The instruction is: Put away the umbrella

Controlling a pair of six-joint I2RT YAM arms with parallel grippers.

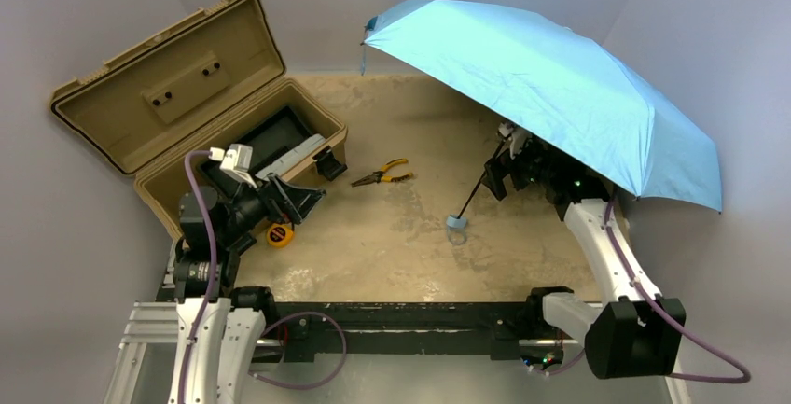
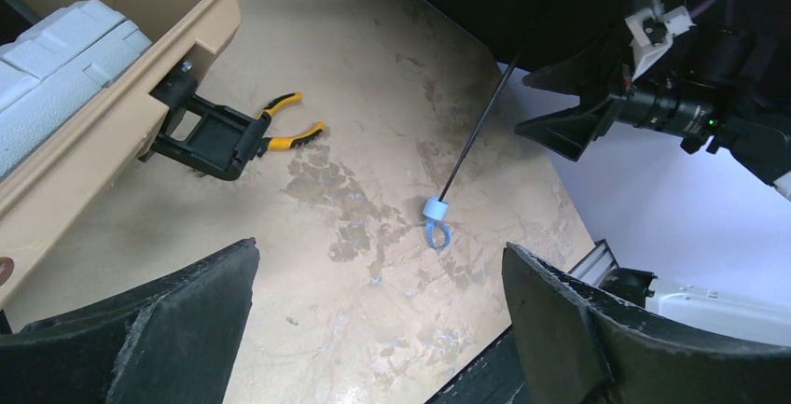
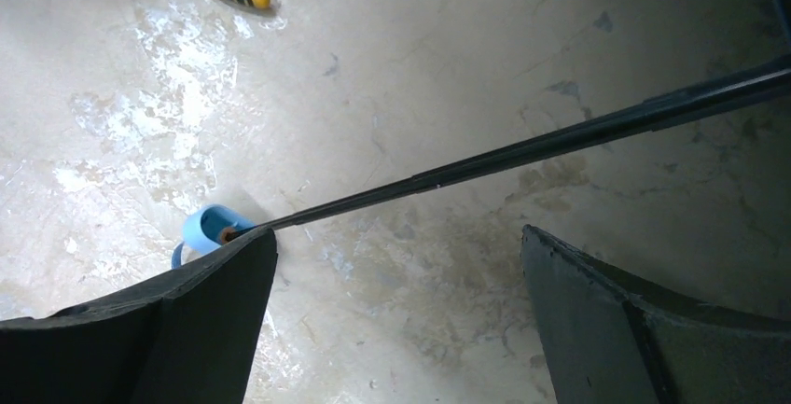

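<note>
The umbrella is open. Its sky-blue canopy point(image 1: 560, 77) tilts over the table's right side. Its thin black shaft point(image 1: 474, 194) slants down to the small blue handle point(image 1: 456, 222), which rests on the table. My right gripper point(image 1: 497, 175) is under the canopy beside the shaft, open and holding nothing. In the right wrist view the shaft point(image 3: 522, 152) crosses just beyond the open right gripper point(image 3: 399, 245), and the handle point(image 3: 207, 227) shows by the left finger. My left gripper point(image 1: 312, 197) is open and empty by the case. The left wrist view point(image 2: 381, 264) shows the handle point(image 2: 435, 210) further off.
An open tan hard case point(image 1: 187, 96) stands at the back left with a grey box point(image 1: 298, 154) inside and a black latch point(image 2: 210, 138) hanging. Yellow-handled pliers point(image 1: 382, 175) lie mid-table. A yellow tape measure point(image 1: 279, 234) lies by the left arm.
</note>
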